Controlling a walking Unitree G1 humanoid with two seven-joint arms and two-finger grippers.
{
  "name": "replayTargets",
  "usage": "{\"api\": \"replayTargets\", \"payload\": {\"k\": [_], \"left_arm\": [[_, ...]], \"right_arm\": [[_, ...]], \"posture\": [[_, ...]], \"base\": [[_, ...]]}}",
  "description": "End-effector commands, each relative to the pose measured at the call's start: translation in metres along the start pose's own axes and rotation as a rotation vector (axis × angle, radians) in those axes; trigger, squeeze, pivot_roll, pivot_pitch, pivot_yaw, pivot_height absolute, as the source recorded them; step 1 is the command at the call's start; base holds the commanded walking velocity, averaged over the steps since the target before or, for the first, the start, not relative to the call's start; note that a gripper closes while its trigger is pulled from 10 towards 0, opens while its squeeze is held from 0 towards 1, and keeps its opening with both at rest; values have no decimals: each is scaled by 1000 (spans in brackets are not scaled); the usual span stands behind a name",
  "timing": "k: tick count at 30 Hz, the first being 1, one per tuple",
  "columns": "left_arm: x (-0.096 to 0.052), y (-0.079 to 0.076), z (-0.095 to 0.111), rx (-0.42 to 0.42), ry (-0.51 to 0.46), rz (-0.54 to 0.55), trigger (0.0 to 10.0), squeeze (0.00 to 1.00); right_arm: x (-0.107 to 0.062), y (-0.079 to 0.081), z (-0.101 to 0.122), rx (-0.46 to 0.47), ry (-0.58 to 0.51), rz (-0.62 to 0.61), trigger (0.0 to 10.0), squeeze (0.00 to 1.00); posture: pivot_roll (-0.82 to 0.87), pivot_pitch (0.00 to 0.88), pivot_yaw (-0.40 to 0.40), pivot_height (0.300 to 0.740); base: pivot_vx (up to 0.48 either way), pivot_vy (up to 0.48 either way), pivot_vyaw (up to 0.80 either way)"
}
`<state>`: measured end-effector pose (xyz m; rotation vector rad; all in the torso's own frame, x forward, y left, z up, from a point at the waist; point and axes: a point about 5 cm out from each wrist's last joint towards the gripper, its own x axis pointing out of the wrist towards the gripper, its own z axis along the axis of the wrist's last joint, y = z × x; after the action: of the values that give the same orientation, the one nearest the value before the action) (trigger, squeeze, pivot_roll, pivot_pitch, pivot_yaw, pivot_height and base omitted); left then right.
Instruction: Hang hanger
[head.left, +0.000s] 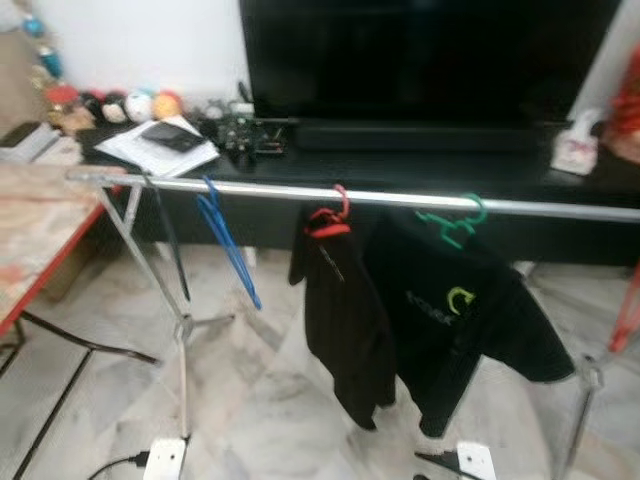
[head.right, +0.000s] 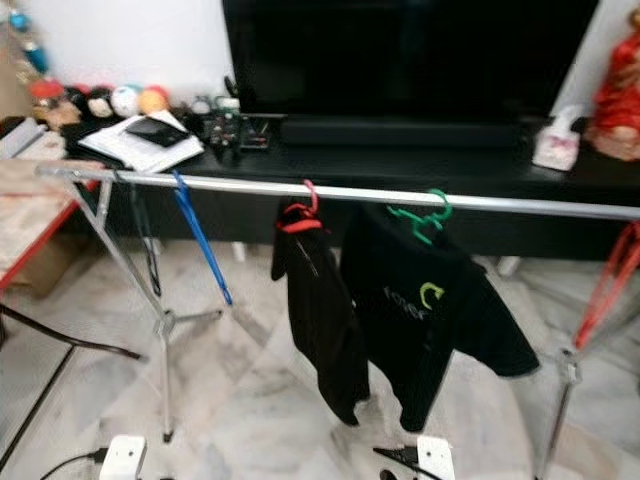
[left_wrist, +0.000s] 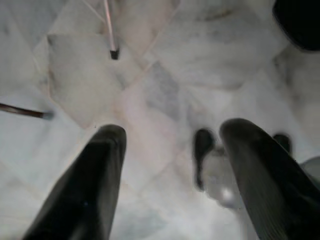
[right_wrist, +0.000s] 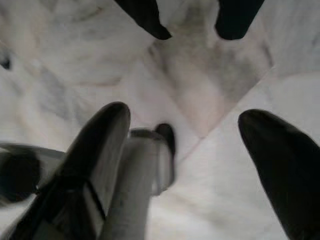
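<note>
Nearest, I see my left gripper (left_wrist: 170, 145) and right gripper (right_wrist: 182, 130) pointing down at the marble floor (head.left: 270, 400), fingers spread, empty. Beyond, a silver rail (head.left: 400, 199) carries a blue hanger (head.left: 225, 235), a red hanger (head.left: 335, 215) with a black garment (head.left: 345, 320), and a green hanger (head.left: 455, 222) with a black shirt (head.left: 465, 320). Farthest, a television (head.left: 430, 60).
</note>
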<state>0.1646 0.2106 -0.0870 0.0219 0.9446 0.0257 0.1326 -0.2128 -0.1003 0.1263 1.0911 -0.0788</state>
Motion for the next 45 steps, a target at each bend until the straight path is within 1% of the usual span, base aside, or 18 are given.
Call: {"api": "replayTargets", "payload": {"k": [1, 20, 22, 24, 34, 37, 39, 40, 45], "left_arm": [[-3, 11, -6, 9, 25, 30, 10000, 0], [-3, 11, -6, 9, 25, 30, 10000, 0], [-2, -6, -11, 24, 25, 11, 10000, 0], [-1, -14, -13, 40, 25, -2, 10000, 0], [-1, -14, -12, 54, 24, 2, 10000, 0], [0, -9, -8, 56, 23, 11, 10000, 0], [0, -8, -7, 56, 22, 11, 10000, 0], [0, -5, -5, 59, 23, 17, 10000, 0], [1, -3, -2, 60, 23, 23, 10000, 0]], "right_arm": [[2, 7, 8, -5, -23, 15, 10000, 0], [2, 7, 8, -5, -23, 15, 10000, 0], [1, 4, 7, 21, -23, 5, 10000, 0], [1, 2, 6, 30, -22, 2, 10000, 0], [1, 2, 5, 25, -17, 5, 10000, 0], [1, 2, 5, 26, -16, 5, 10000, 0], [1, 2, 5, 26, -16, 5, 10000, 0], [1, 3, 4, 28, -16, 6, 10000, 0], [1, 3, 4, 28, -16, 8, 10000, 0]], "posture": [[-54, 0, 0, 740], [-54, 0, 0, 740], [-49, 0, -11, 740], [-48, 0, -12, 740], [-50, 0, -10, 740], [-50, 0, -9, 740], [-50, 0, -9, 740], [-49, 0, -7, 740], [-47, 0, -5, 740]], "base": [[274, 0, 800], [274, 0, 800], [0, 0, 0], [0, 0, 0], [0, 0, 0], [0, 0, 0], [0, 0, 0], [0, 0, 0], [0, 0, 0]]}}
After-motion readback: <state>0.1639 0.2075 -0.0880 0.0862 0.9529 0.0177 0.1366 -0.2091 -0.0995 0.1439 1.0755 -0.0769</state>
